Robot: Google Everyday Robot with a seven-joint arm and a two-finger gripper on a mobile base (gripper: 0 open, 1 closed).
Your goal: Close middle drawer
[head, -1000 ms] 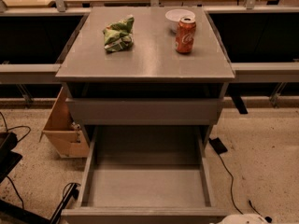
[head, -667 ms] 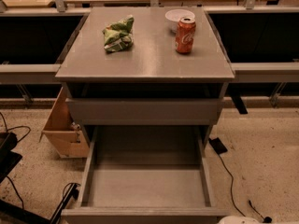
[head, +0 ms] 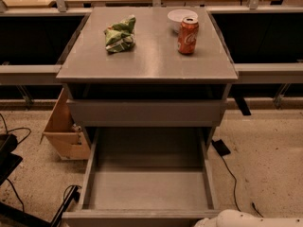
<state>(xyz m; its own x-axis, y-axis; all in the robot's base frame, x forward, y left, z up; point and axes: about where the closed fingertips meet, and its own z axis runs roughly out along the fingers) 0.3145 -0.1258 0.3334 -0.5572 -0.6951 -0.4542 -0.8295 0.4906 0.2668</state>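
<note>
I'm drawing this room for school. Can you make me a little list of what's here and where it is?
middle drawer: pulled wide open, not yet closed
cabinet top: holds three things
green bag: left side of the top
red can: right side, upright
white bowl: just behind the can
cardboard box: on the floor, left of the cabinet
pincer: not in view; only a white arm part shows at the bottom right
</note>
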